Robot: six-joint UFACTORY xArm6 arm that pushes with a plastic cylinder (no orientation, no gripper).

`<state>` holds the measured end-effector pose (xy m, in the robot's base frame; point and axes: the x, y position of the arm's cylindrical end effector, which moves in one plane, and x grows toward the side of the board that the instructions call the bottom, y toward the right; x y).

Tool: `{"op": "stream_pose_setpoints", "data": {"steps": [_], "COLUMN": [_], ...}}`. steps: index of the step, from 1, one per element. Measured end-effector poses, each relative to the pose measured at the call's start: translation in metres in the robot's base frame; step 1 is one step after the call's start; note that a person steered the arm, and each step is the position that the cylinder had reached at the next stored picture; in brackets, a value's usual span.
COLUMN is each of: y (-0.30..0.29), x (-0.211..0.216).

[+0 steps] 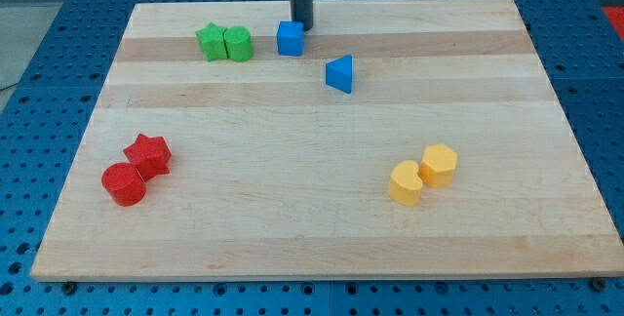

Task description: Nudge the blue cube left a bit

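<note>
The blue cube (290, 38) sits on the wooden board (322, 248) near the view's top, left of centre. My tip (302, 26) is at the cube's upper right corner, touching or almost touching it. A green cylinder (238, 44) and a green star (211, 41) stand close together just left of the cube, with a small gap between cube and cylinder. A blue triangular block (339, 73) lies below and to the right of the cube.
A red star (148, 154) and a red cylinder (124, 183) sit together at the view's lower left. Two yellow blocks, one (406, 182) and the other (439, 165), sit together at the lower right. The board's top edge is just behind my tip.
</note>
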<state>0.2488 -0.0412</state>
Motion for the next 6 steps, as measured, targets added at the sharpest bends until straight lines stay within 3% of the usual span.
{"op": "stream_pose_setpoints", "data": {"steps": [3, 4, 5, 6], "y": [-0.008, 0.012, 0.066, 0.079], "x": [0.015, -0.008, -0.002, 0.03]}}
